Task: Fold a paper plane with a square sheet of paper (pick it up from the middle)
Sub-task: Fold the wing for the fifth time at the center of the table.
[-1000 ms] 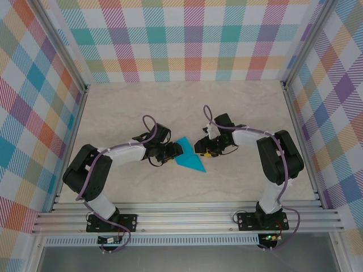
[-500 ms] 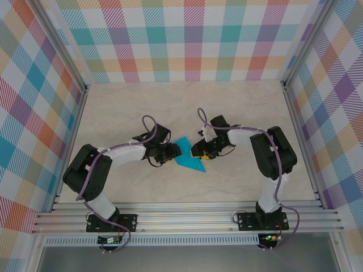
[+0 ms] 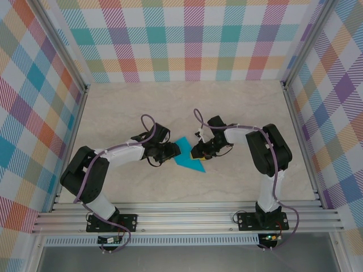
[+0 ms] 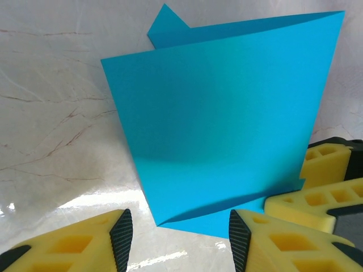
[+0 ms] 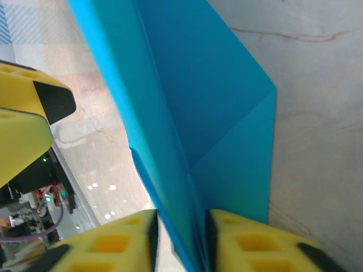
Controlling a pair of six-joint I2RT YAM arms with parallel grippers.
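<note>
Right claw [image 5: 180,241] advanced, paper [image 5: 218,107] between its fingers; left claw [image 4: 176,241] beside

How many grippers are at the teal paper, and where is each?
2. The left gripper sits open at the left edge of the paper. The right gripper is closed on a raised fold at its right side.

The paper [image 3: 185,158] lies mid-surface [image 3: 238,107], between the two grippers. The left gripper [image 3: 171,152] is at its left edge. The right gripper [image 3: 198,154] is at its right edge, with a raised fold between its fingers.
</note>
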